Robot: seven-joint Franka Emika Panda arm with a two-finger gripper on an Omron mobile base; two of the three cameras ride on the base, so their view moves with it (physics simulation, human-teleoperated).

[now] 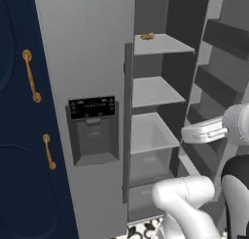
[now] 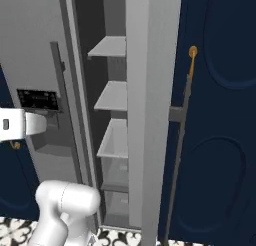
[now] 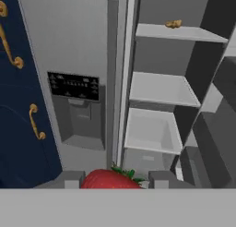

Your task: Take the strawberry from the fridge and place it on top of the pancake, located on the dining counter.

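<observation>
From the left base view, the tall grey side-by-side fridge [image 1: 92, 111] stands with its right door swung wide, pale shelves bare but for a small golden-brown food item [image 1: 147, 36] at the top shelf's back-left corner; the white arm's hand sits just outside.

Right base view: the same open compartment seen edge-on, hand drawn clear of the shelves.

Hand view: the tiny bright red strawberry [image 3: 110, 179] sits between the dark fingertips, the gripper [image 3: 113, 180] pinching it, presumably pulled out ready for carrying to the pancake.

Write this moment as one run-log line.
gripper: shut on bright red strawberry | tall grey fridge: right door open | small golden-brown food item: top shelf
</observation>
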